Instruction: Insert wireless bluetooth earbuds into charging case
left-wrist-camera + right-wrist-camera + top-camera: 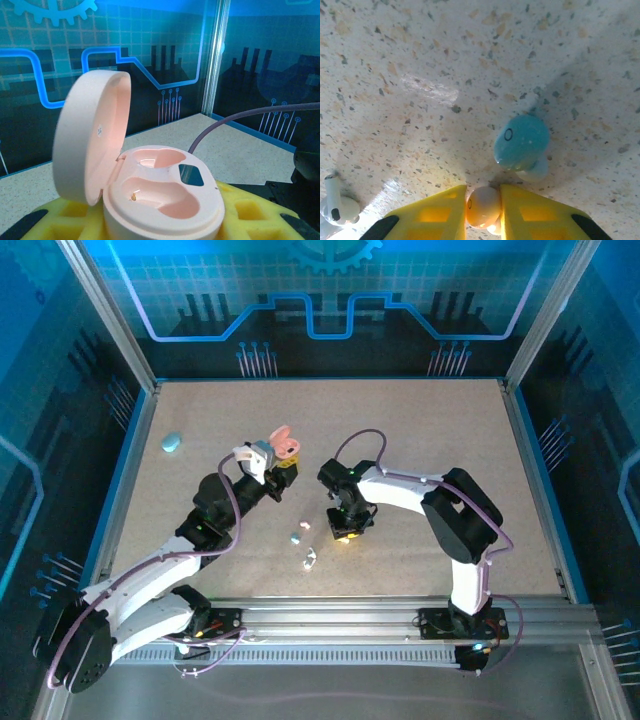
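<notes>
The step in hand looks like the pick-up. The right gripper [348,532] is down at the table [470,60], its fingers pinching a pink earbud [482,206]. A light blue earbud [521,142] lies just beside it at 1 o'clock and a white earbud [337,205] well apart at 9 o'clock. At 10 o'clock from it, the left gripper [281,462] clamps the pink charging case [150,225], with the lid [90,135] open and both wells [160,199] empty. The next move calls for a clean lift, then alignment with a well.

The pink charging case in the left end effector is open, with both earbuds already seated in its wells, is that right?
Not quite. The pink charging case is open and held in the left end effector, but both of its wells are empty; no earbud sits in either. The left wrist view shows this plainly.
</notes>
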Available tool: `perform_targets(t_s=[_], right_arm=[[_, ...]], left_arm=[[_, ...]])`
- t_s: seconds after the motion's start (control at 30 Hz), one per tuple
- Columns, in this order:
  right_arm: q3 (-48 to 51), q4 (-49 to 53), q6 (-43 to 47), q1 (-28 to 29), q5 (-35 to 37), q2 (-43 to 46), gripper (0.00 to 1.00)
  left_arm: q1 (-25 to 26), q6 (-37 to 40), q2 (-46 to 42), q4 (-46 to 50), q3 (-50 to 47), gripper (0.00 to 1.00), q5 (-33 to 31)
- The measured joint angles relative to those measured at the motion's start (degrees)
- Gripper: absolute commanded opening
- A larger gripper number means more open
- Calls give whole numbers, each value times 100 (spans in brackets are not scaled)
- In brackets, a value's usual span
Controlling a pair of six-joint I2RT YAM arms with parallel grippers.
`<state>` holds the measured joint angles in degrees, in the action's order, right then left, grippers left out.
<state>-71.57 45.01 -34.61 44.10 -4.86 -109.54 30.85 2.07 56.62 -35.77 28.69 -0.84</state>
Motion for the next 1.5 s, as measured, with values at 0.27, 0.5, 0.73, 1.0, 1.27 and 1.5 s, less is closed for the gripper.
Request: perform_targets(t_s=[0.27,0.5,0.73,1.0,1.27,1.5], right_arm=[[407,-295,179,-337,-828,870,21],[975,-1237,197,-1989,-3405,2992,22],[800,-2039,-37,-2702,-5836,3582,23],[382,-2199,-197,-2767,-6745,3458,23],[140,-1926,-74,-2758,-6349,3261,23],[138,-1801,22,-2592,-5779,3180,24]], left_arm=[[-13,-4,79,28,0,36,203],[-68,-44,656,96,118,36,1167],[-70,-269,1425,-385,520,36,2507],[-15,-516,1757,-876,772,36,3493],[175,-518,1882,-1001,935,37,3845],[243,-627,2031,-1093,992,37,3904]])
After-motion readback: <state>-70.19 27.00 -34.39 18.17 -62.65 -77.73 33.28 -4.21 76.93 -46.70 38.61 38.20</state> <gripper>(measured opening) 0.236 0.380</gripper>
